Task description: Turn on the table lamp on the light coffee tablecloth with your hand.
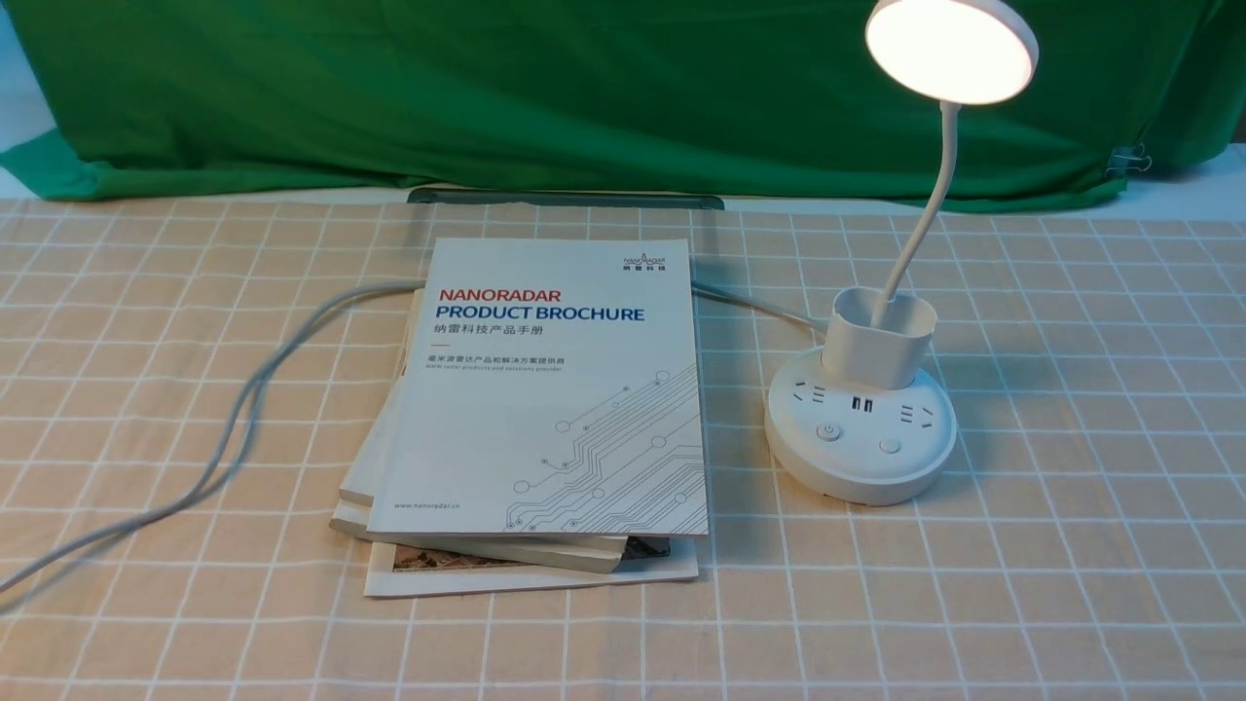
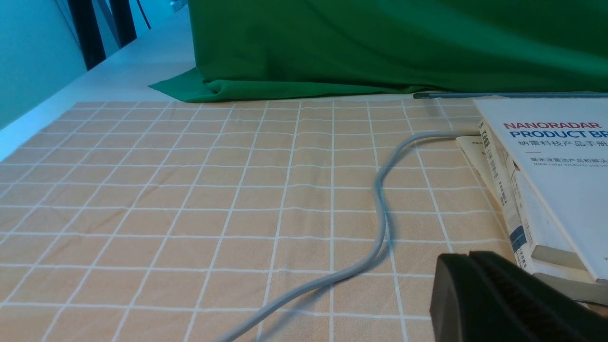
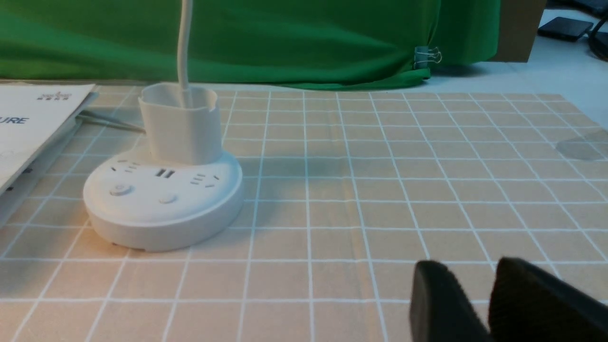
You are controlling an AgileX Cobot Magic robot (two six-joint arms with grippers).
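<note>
From the front we see the table lamp [image 1: 861, 428] standing on the light coffee tablecloth [image 1: 1071, 545], to the right of a stack of brochures [image 1: 545, 409]; its round head [image 1: 951, 49] glows warm white, so we judge the lamp is on and the main step is done; neither arm shows in this view, and both base buttons [image 1: 828, 431] sit bare with nothing touching them; a grey cable [image 1: 243, 409] trails away to the left across the cloth.

In the left wrist view we see only a dark corner of the left gripper [image 2: 494, 304] low over the cloth, near the brochure stack and the cable; whether its jaws are spread or pressed together we cannot tell.

In the right wrist view the lamp's base [image 3: 164, 199] and cup-shaped holder [image 3: 180, 123] stand well apart from the right gripper [image 3: 491, 304]; two black fingers [image 3: 437, 299] show with only a narrow gap between them, nothing lies in that gap, and we read them as parted and empty.

What is left, we judge, is little: the arms only need to rest clear of the lamp.
</note>
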